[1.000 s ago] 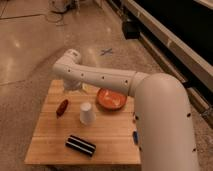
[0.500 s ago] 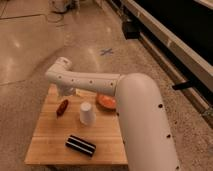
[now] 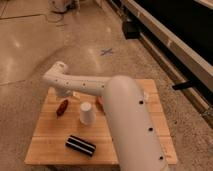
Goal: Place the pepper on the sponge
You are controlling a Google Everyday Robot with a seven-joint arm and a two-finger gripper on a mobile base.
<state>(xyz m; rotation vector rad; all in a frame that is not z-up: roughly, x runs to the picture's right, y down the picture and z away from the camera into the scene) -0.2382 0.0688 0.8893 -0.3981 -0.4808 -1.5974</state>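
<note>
Hanging left of centre in the frame, the gripper (image 3: 64, 93) is tucking in under the wrist end of the white arm (image 3: 125, 115), and I cannot tell whether it is spread or closed (the wrist is covering most of it). Just below it, the pepper (image 3: 62, 107) is lying on the bare wood of the table (image 3: 45, 145), apparently free of any grip. Moving rightward, I am seeing a white cup (image 3: 86, 113) standing upside down, an orange-red bowl (image 3: 99, 103) peeking out beside the arm, and a black striped block (image 3: 81, 145) toward the lower left. I am not finding the sponge; the arm may be hiding it. So I am judging the placing as still outstanding: the pepper needs gripping and carrying over.
</note>
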